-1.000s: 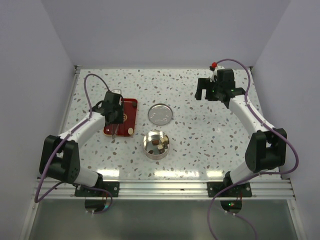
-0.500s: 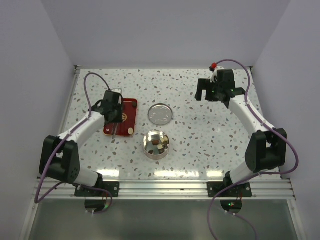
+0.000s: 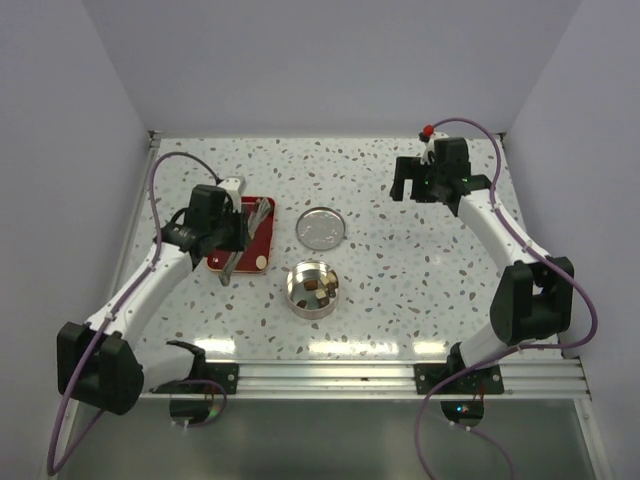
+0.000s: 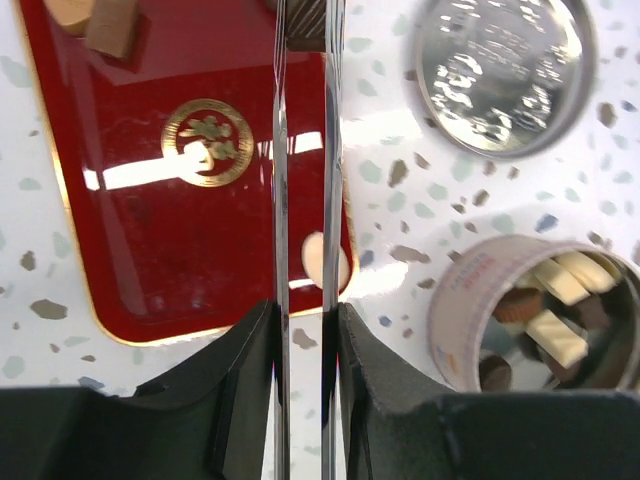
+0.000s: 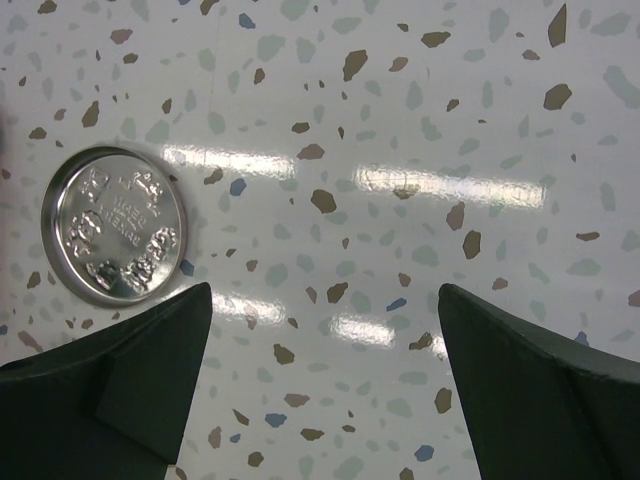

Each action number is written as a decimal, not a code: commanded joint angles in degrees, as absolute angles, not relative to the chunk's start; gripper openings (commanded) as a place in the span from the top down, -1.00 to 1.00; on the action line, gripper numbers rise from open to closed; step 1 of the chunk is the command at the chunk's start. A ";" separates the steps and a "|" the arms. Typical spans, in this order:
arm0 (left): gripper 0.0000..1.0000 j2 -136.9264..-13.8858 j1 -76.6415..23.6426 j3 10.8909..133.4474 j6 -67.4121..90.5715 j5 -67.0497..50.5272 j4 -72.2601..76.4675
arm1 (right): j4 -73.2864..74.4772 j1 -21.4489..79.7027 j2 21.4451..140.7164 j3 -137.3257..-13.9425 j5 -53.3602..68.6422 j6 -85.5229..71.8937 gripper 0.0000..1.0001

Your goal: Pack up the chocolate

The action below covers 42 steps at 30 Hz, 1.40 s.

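Observation:
My left gripper (image 3: pixel 226 232) is shut on thin metal tongs (image 4: pixel 281 200), whose two blades run up between the fingers (image 4: pixel 250 360) over a red tray (image 4: pixel 150 230). Tan chocolate chunks (image 4: pixel 100 22) lie at the tray's far corner. A pale cream piece (image 4: pixel 312 262) lies at its near right corner, partly behind the blades. The open round tin (image 3: pixel 312 288) holds several dark and cream chunks (image 4: pixel 545 310). My right gripper (image 3: pixel 420 185) is open and empty above the table at the far right; the right wrist view (image 5: pixel 325 300) shows the same.
The tin's silver lid (image 3: pixel 321 228) lies flat beside the tray, just beyond the tin; it also shows in the right wrist view (image 5: pixel 115 228) and the left wrist view (image 4: pixel 505 70). White walls close in the speckled table (image 3: pixel 400 280) on three sides.
My left arm has swung its elbow down and to the left, and the gripper has risen a little, turning the tongs to lie slanted across the tray. The right arm has not moved.

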State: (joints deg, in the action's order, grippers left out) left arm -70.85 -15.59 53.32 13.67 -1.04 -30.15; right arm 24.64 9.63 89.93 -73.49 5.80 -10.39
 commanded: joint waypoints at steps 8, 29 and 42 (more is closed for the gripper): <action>0.34 -59.86 -30.49 50.72 19.06 -8.70 -35.67 | 24.35 9.49 90.09 -77.87 7.65 -10.99 -0.97; 0.30 -47.19 -36.91 43.94 24.70 -14.68 -44.47 | 24.43 9.49 90.27 -77.70 8.09 -11.87 -0.97; 0.20 -48.78 -37.97 45.26 24.08 -12.39 -45.26 | 24.79 9.49 90.35 -77.70 7.82 -11.60 -0.97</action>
State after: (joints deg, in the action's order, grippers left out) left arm -48.80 -37.60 43.86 23.53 -12.36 -45.52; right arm 24.91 9.63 90.39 -75.64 7.07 -11.40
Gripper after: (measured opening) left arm 0.404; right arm 0.986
